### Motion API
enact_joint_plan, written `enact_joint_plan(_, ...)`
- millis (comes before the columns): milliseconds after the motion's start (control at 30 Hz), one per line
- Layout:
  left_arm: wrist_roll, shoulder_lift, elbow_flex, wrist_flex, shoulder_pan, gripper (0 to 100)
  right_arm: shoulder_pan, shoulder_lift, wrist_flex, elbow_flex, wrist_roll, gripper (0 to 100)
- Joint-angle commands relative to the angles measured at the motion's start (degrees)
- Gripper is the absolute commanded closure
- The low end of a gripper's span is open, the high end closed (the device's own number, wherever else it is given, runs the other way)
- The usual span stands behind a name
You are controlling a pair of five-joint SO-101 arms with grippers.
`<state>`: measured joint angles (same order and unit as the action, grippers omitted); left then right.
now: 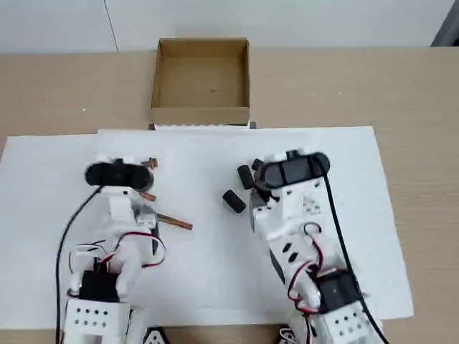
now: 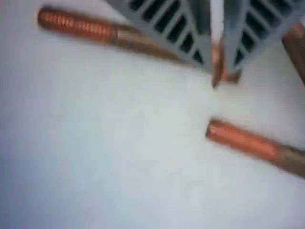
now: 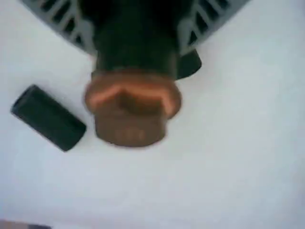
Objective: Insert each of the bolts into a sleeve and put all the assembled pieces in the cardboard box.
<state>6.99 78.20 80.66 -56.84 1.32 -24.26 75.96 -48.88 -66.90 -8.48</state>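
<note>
I'm looking down on a light wooden table with a white paper sheet spread over the near part. On the left, the left arm stands over the sheet. In its wrist view, the left pincer has its fingers drawn close together. The picture is blurred there, so I can't tell whether any part of a bolt is held. A threaded bolt lies on the paper and runs behind one finger, and a second bolt shows near the tips. Just right of that arm, another copper bolt lies flat on the sheet.

At the middle back, the cardboard box sits open beyond the paper's far edge. Right of centre, a black sleeve lies on its side, with another sleeve near it, just beside the right arm. The right pincer is clamped on a held sleeve that has a hex bolt head seated at its open end.
</note>
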Motion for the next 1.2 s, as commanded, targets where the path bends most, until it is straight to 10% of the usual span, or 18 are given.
enact_joint_plan(0,-0.35,0.44,0.92,0.53,-0.26,100,0.48,-9.63,0.48,11.34,-0.62,99.5)
enact_joint_plan(667,-7.47,0.44,4.79,0.44,-0.35,99,4.26,-78.99,14.02,68.57,13.45,99.5)
enact_joint_plan(1167,-7.47,0.44,4.79,0.35,-0.35,99,2.24,-107.74,14.02,101.19,38.51,99.5)
